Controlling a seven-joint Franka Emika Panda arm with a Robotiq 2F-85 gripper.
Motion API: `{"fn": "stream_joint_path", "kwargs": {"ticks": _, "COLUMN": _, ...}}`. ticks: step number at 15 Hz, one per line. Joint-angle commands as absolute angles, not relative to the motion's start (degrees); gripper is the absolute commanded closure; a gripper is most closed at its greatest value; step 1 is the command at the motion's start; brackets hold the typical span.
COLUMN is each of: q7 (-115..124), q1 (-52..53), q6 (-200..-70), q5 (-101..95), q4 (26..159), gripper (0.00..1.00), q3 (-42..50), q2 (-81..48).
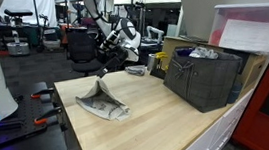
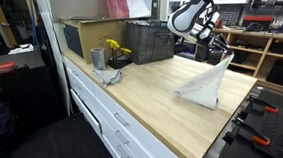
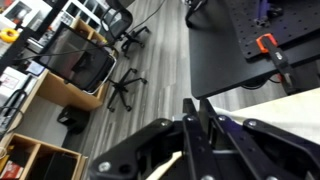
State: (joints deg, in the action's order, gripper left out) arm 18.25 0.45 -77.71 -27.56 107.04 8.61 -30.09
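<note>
Claw [image 2: 225,52] letting go of grey cloth [image 2: 206,86]

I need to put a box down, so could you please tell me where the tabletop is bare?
Free: the wood strip between the grey cloth and the dark crate. Crowded: the crate end, with cup and rag.
</note>
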Motion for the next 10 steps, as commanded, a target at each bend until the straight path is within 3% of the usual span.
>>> {"fn": "stream_joint_path", "kwargs": {"ticks": 1, "q7": 15.4, "q1": 2.5, "q6": -71.85, "q5": -35.12, "q4": 102.54, "gripper": 0.56, "q3": 7.22, "q2": -31.72}}
{"fn": "stream_joint_path", "kwargs": {"ticks": 8, "q7": 12.86, "q1": 2.39, "q6": -80.17, "q5": -32.39, "q4": 98.68, "gripper": 0.03, "q3": 0.97, "q2": -31.52}}
{"fn": "stream_joint_path", "kwargs": {"ticks": 10, "q7": 11.65, "q1": 3.25, "q6": -84.57, "q5": -29.5, "q4": 97.6, "gripper": 0.0, "q3": -0.61, "q2": -32.32}}
